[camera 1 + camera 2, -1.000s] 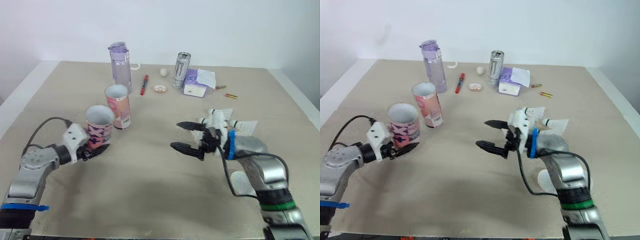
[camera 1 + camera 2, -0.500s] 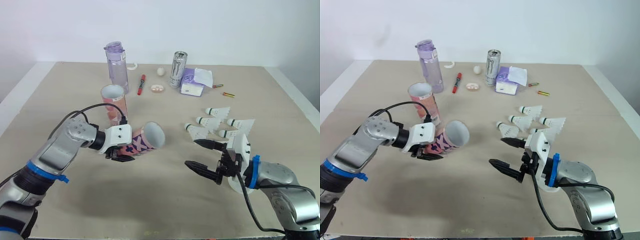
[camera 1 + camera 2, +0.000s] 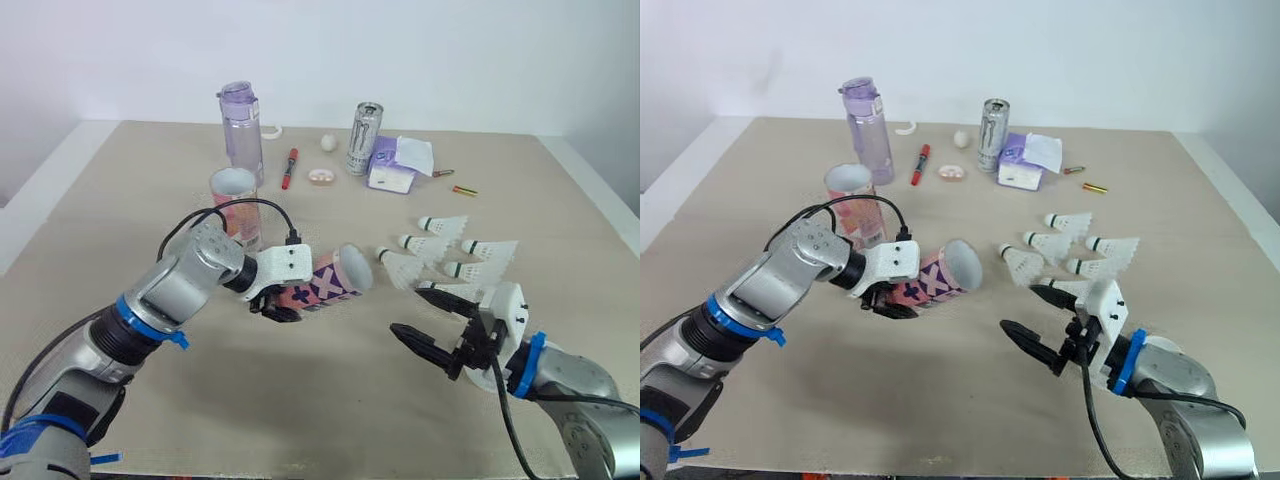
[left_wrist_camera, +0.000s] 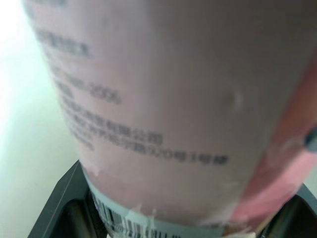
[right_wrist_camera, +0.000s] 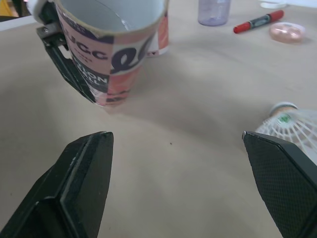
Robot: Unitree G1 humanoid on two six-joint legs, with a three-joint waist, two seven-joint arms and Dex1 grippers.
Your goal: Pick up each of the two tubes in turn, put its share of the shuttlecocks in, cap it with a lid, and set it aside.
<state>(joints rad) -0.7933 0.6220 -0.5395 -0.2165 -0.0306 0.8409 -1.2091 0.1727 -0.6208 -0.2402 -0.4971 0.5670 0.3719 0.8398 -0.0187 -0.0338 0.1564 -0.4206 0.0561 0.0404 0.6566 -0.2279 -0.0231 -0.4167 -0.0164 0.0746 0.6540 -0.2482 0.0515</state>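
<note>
My left pincer (image 3: 272, 304) grips the tube (image 3: 332, 282), tipped sideways above the table, mouth toward 3 o'clock. My right pincer (image 3: 406, 310) gapes empty, the shuttlecocks (image 3: 405, 267) at its 12 o'clock. Feather-light and crushable, I judge: pinch the cork, never the skirt.

I see one pink tube (image 3: 325, 285) held sideways (open mouth rightward), nearer me than the purple bottle (image 3: 240, 135); the other tube (image 3: 236, 205) stands upright just before that bottle. White shuttlecocks (image 3: 445, 224) lie scattered to its right.
</note>
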